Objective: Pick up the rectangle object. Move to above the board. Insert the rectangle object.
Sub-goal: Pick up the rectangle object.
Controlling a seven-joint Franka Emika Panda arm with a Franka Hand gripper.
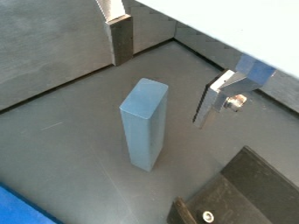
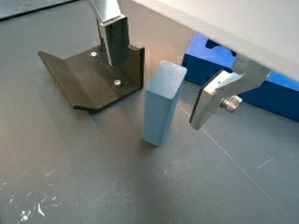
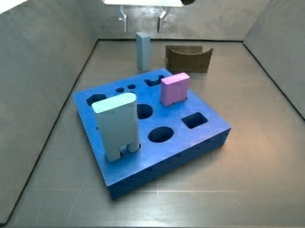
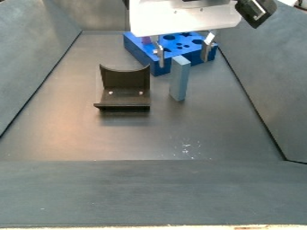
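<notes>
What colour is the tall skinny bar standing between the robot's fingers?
Pale steel-blue; the tall slim rectangular bar shows best in a wrist view.

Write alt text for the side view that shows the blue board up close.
A big blue board with cut-out holes fills the foreground, a pale cyan slab and pink block standing in it. Behind it, the open gripper hangs over the upright rectangle object, beside the dark fixture.

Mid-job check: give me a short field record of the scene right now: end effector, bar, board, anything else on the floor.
end effector: open, straddling the rectangle object, fingers not touching it
rectangle object: upright on the floor, not lifted
board: blue, apart from the bar; a pink block and a pale cyan slab stand in its holes
fixture: on the floor beside the bar
task stage: grasp not yet closed
</notes>
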